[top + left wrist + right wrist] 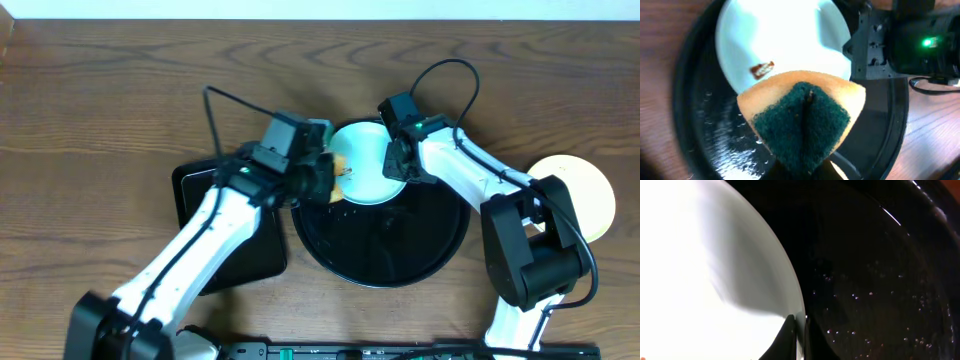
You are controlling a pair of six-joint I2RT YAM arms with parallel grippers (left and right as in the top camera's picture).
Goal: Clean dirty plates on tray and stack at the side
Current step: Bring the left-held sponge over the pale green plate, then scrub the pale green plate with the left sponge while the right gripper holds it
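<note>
A pale light-blue plate (365, 160) is held tilted over the far part of the large round black tray (385, 255). My right gripper (399, 163) is shut on its right rim; in the right wrist view the jaws (801, 332) pinch the plate's edge (700, 280). My left gripper (328, 182) is shut on a yellow sponge with a green scouring face (802, 120), held in the air above the plate's left edge. A brown smear (762, 69) shows on the plate (785, 35). A pale yellow plate (580, 190) lies on the table at the right.
A smaller rectangular black tray (225, 235) lies to the left, under my left arm. The round tray's floor is wet with droplets (715, 145). My right arm partly covers the yellow plate.
</note>
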